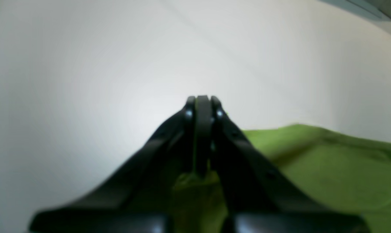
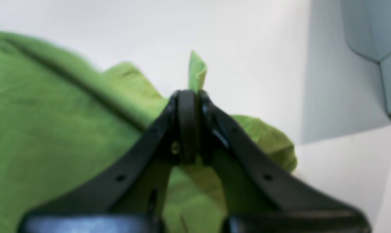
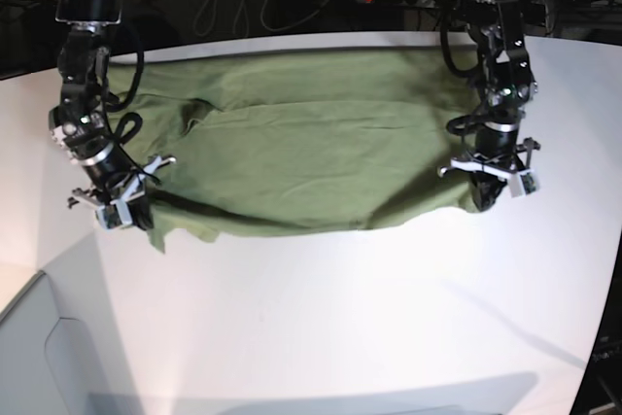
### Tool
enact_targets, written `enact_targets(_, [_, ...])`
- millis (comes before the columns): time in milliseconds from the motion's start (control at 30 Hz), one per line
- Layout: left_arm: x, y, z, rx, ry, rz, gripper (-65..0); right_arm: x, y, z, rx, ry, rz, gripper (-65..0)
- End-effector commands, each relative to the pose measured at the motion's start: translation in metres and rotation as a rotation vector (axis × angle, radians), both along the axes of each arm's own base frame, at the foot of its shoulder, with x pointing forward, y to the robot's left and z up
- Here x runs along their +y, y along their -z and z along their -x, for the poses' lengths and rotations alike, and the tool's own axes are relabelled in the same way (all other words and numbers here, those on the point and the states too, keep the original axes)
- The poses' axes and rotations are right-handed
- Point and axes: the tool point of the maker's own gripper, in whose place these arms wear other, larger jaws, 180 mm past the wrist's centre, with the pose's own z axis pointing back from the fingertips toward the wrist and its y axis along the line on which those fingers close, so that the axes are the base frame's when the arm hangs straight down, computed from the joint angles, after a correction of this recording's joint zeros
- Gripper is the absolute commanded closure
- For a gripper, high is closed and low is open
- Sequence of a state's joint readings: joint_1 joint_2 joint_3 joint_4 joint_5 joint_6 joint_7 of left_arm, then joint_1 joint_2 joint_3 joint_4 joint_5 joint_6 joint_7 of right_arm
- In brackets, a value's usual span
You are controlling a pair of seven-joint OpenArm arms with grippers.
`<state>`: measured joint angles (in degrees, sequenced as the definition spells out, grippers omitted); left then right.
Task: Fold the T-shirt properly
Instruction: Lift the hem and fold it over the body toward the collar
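Green cloth covers the far half of the white table (image 3: 340,318). It is the T-shirt (image 3: 311,153), a plain, soft green one with no picture on it. It lies spread out wide from side to side, with lots of little wrinkles and a long crease running across it. The edge nearest the camera curves a bit and looks thicker, like the cloth is doubled there. One end of it hangs down in a small floppy point near the right gripper.

The right gripper (image 3: 121,213) is at one end of the shirt's near edge, on the left side of the base view. In the right wrist view its two black fingers (image 2: 169,110) are pressed tight together, and a little tip of green cloth sticks up out of them. More green cloth bunches up around and under the right gripper (image 2: 187,97). So it is closed and it has hold of the T-shirt (image 2: 52,123).

The left gripper (image 3: 491,187) is at the other end of the near edge, on the right side of the base view. In the left wrist view the left gripper (image 1: 202,100) is closed tight too. The T-shirt (image 1: 328,161) lies under it and off to one side, and a bit of green shows between the black fingers (image 1: 189,106) lower down. It looks like it is pinching the edge of the cloth, but the picture is blurry there.

Both grippers are up above the table, well apart from each other, with the shirt between them.
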<state>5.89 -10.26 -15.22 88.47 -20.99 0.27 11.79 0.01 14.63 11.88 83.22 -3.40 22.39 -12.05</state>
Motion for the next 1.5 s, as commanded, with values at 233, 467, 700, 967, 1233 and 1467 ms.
enact_targets(233, [0.001, -0.015, -0.006, -0.054, 0.003, -0.01, 0.0, -0.005, -0.009, 0.001, -0.031, -0.003, 0.007, 0.0])
enact_targets(467, [-0.004, -0.009, -0.002, -0.042, -0.001, 0.008, 0.0, -0.02, -0.011, 0.001, -0.037, 0.036, 0.012, 0.0])
enact_targets(700, [-0.003, -0.009, -0.001, -0.041, -0.002, 0.006, 0.0, -0.02, -0.01, 0.002, -0.033, 0.037, 0.011, 0.0])
enact_targets(967, [0.0, -0.004, 0.006, -0.023, -0.001, -0.005, 0.0, -0.02, -0.009, 0.002, -0.031, 0.038, 0.011, 0.0])
enact_targets(1233, [0.007, -0.002, 0.011, -0.012, -0.012, -0.018, 0.0, -0.021, -0.004, 0.008, -0.016, 0.038, 0.014, 0.0])
enact_targets(1467, [0.022, -0.008, 0.011, -0.022, -0.035, -0.037, 0.0, -0.035, -0.007, 0.009, -0.021, 0.07, 0.022, 0.0])
